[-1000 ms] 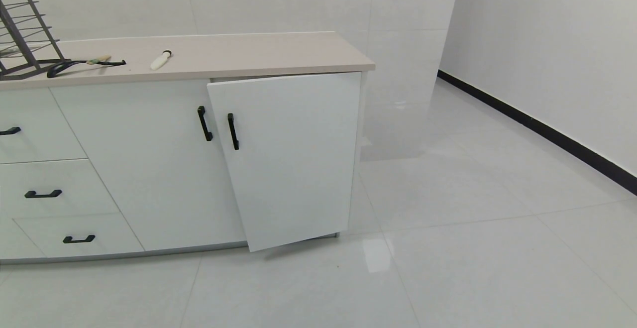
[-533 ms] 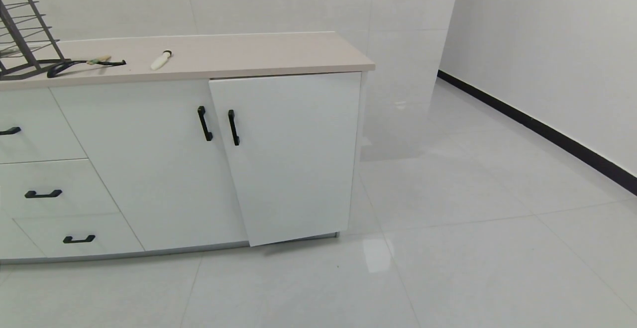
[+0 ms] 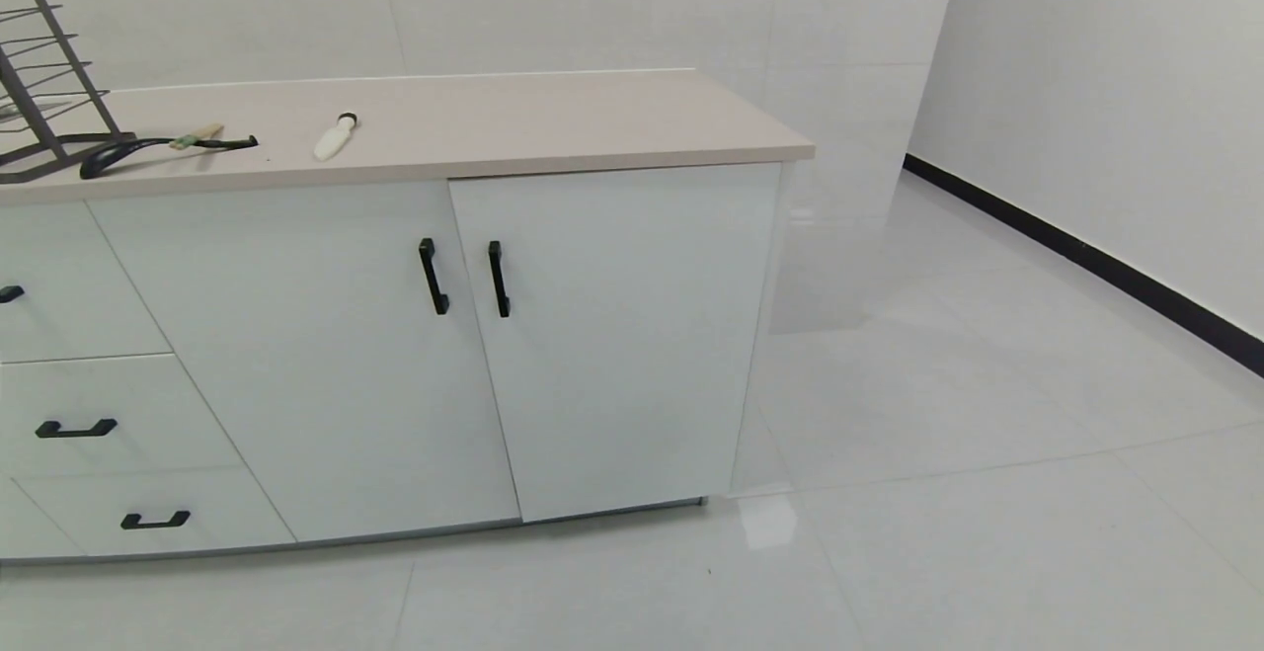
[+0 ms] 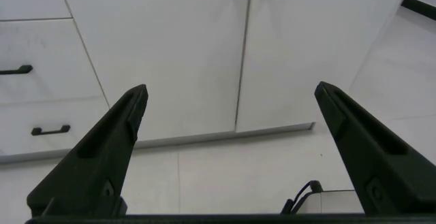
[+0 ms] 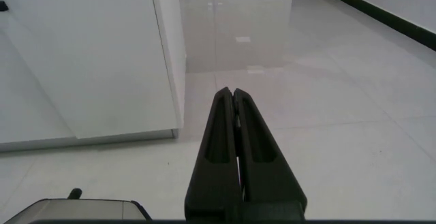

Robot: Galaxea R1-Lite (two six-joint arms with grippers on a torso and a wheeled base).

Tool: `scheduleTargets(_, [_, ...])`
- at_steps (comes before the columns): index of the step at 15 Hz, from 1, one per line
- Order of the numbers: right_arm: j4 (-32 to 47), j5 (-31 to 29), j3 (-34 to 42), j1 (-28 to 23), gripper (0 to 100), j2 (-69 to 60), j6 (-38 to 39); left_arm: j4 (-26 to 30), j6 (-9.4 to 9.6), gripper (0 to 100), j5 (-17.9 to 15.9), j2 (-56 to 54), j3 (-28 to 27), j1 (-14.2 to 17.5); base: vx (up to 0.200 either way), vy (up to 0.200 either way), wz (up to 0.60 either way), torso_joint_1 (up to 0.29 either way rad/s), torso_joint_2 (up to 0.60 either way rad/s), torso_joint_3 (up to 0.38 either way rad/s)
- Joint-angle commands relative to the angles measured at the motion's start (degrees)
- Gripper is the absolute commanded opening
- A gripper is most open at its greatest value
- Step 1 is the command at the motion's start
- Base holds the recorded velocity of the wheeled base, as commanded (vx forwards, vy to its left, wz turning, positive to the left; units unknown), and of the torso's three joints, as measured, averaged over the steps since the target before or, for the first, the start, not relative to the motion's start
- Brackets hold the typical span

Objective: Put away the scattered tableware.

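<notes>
Right now the white-handled utensil (image 3: 336,135) lies flat on the countertop (image 3: 553,122), up at ten o'clock in my head view. At its nine o'clock, apart from it, a black ladle (image 3: 99,159) lies with a wooden-handled piece (image 3: 200,134) against its handle. Farther toward nine o'clock stands a wire rack (image 3: 71,48). Below the counter, the end cabinet door (image 3: 622,335) sits shut, its black handle (image 3: 499,279) just beside its neighbour's. My left gripper (image 4: 231,91) has its fingers spread wide, holding nothing. My right gripper (image 5: 233,96) has its fingers pressed together, empty, over the floor (image 5: 354,115).
</notes>
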Motion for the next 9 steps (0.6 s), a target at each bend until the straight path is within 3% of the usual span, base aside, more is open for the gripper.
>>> scheduleTargets(1, [0.0, 0.0, 0.0, 0.0, 0, 0.3, 0.0, 0.0, -0.02, 100, 0.0, 0.0, 0.0, 0.0, 0.200, 0.200, 0.00, -0.002, 0.00, 0.007])
scheduleTargets(3, [0.0, 0.0, 0.0, 0.0, 0, 0.3, -0.1, 0.0, -0.11, 100, 0.0, 0.1, 0.0, 0.0, 0.200, 0.200, 0.00, 0.005, 0.01, 0.002])
scheduleTargets(6, [0.0, 0.0, 0.0, 0.0, 0, 0.3, -0.1, 0.0, -0.11, 100, 0.0, 0.0, 0.0, 0.0, 0.000, 0.200, 0.00, 0.004, 0.00, 0.004])
scheduleTargets(9, [0.0, 0.0, 0.0, 0.0, 0, 0.3, 0.0, 0.0, -0.11, 100, 0.0, 0.0, 0.0, 0.0, 0.000, 0.000, 0.00, 0.000, 0.00, 0.000])
